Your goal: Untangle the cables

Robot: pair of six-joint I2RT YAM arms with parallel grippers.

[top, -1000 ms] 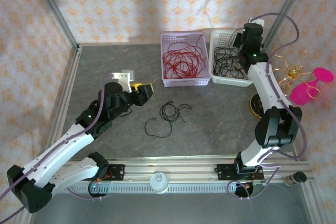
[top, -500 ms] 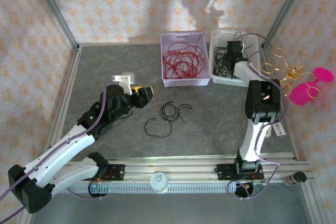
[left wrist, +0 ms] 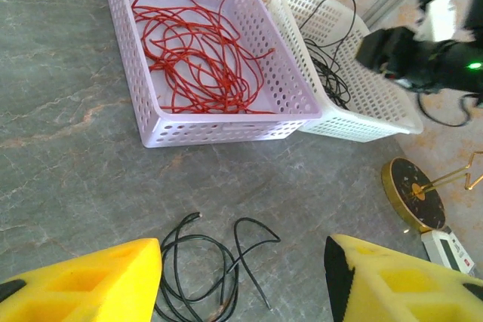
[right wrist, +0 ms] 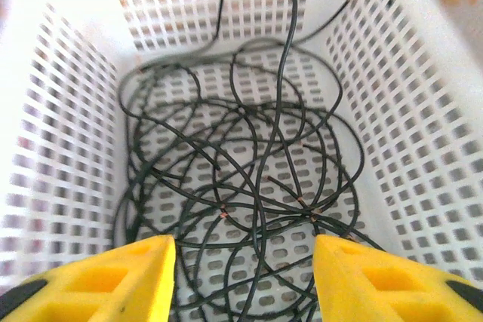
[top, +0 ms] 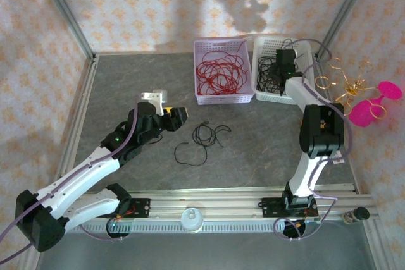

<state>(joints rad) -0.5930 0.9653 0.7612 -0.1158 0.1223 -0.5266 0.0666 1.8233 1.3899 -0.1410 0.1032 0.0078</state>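
Note:
Loose black cables point(top: 205, 134) point(left wrist: 215, 262) lie curled on the grey table, with another black loop point(top: 190, 154) nearer the front. My left gripper point(top: 176, 117) point(left wrist: 241, 280) hovers open just left of them, nothing between its yellow fingers point(left wrist: 98, 284). Red cables point(top: 218, 73) point(left wrist: 198, 50) fill the lavender basket point(top: 223, 98). More black cables point(top: 271, 74) point(right wrist: 241, 179) lie in the white basket point(top: 262, 95) point(right wrist: 60, 164). My right gripper point(top: 283, 61) point(right wrist: 243, 280) hangs open inside that basket, just above the wires, holding nothing.
Stiff gold wire loops point(top: 345, 83) and a pink object point(top: 373, 105) stand off the table's right edge. A round gold-rimmed base point(left wrist: 413, 194) sits right of the baskets. A small white bracket point(top: 152, 97) is mounted on my left wrist. Metal frame rails border the table.
My right arm has dropped from above the white basket down into it, and its jaws have gone from shut to open. My left gripper has edged down toward the loose black cables.

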